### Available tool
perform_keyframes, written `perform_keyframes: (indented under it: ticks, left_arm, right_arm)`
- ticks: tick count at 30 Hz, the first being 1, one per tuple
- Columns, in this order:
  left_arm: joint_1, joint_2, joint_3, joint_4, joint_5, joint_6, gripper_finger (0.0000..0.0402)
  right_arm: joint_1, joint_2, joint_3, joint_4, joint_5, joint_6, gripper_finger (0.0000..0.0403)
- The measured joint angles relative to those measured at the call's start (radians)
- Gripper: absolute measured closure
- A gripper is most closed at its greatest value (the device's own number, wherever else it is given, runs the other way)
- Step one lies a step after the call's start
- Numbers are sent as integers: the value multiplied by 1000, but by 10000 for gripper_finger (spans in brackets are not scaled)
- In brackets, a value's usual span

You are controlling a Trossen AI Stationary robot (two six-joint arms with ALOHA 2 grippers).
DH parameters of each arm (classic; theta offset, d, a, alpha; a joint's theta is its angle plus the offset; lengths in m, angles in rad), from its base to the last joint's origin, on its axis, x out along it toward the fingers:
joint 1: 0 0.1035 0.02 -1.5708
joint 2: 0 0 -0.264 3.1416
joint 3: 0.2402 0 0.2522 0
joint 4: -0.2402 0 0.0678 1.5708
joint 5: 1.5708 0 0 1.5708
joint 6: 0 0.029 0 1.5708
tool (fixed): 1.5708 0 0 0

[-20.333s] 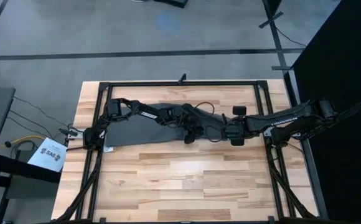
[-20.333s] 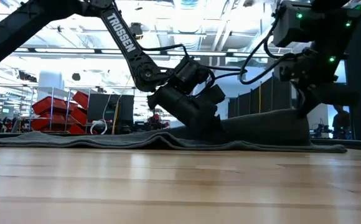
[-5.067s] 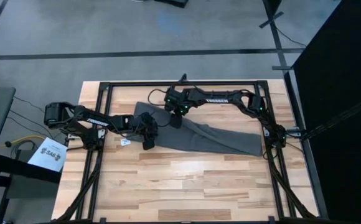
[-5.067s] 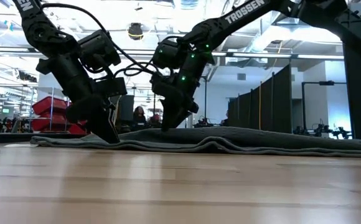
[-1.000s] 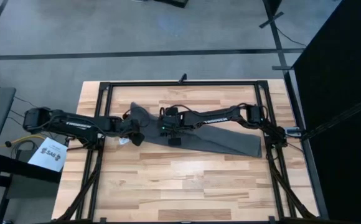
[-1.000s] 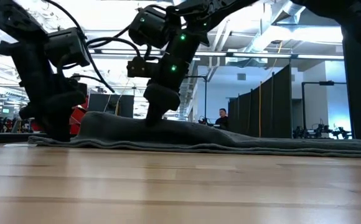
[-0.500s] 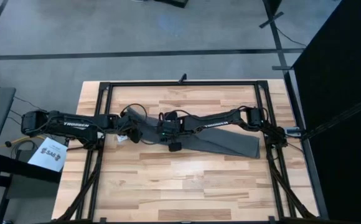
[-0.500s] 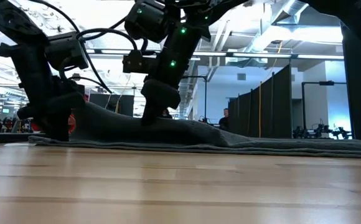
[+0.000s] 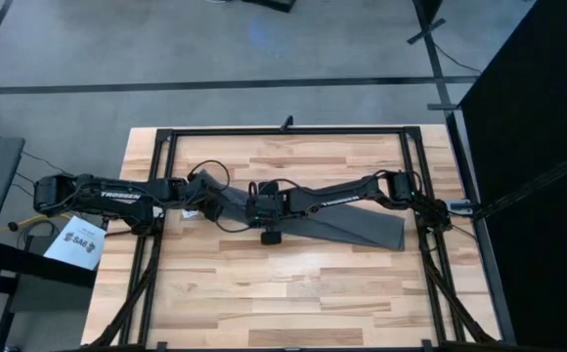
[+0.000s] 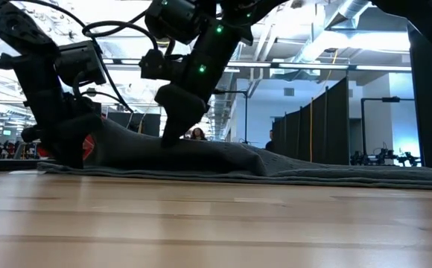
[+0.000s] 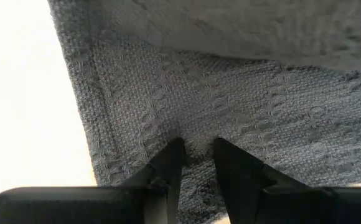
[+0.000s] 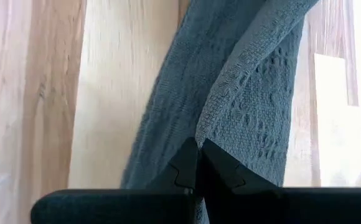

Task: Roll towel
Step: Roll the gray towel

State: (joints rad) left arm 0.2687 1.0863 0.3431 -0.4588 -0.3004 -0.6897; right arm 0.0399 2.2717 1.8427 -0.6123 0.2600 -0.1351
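The dark grey towel (image 9: 347, 221) lies as a long band across the middle of the table, its right part flat on the wood. Its left end (image 10: 119, 145) is humped up off the table between my two grippers. At that left end my left gripper (image 9: 205, 198) is shut on the cloth and points down (image 10: 68, 158). A little to its right my right gripper (image 9: 261, 211) is also shut on the cloth, on the hump's right slope (image 10: 167, 138). My left gripper pinches the towel between its two fingers (image 11: 168, 163) a short way in from the hemmed left edge (image 11: 196, 142). It comes from above, pointing down. The cloth around the pinch is bunched up, and the far part lies on the table. My right gripper pinches a raised fold of the towel (image 12: 216, 138) between its two fingers, more than one layer by the look of it. The fingers point down from above. The fold stands up off the wood (image 12: 106, 93), and the towel to the right stays flat.
A black metal frame (image 9: 283, 130) runs around the table's far and side edges. Bare wood (image 9: 283, 293) fills the near half of the table. A paper sheet (image 9: 78, 241) lies off the table's left side. People and partitions show in the room behind.
My right gripper has moved a little toward the near edge and the left with its fold. My left gripper has edged toward the far edge. The towel's far-left corner still sticks out toward the far edge, and the left end is humped about as high as before.
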Motion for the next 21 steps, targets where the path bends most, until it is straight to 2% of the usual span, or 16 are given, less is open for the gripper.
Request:
perform_keyframes:
  ticks: [2,6,11,15,21]
  left_arm:
    - [0,0,0,8,-3,4,320]
    - [0,1,0,13,-22,4,320]
    - [0,1,-1,19,-45,3,320]
    - [0,2,-2,21,-85,-11,320]
    - [0,2,-2,37,-98,-15,320]
  right_arm:
    - [-5,4,0,1,-10,40,403]
    - [-28,10,0,1,-114,121,403]
    - [-38,10,0,23,-132,153,403]
    - [-54,29,2,50,-229,202,403]
    - [-73,59,-2,55,-238,218,403]
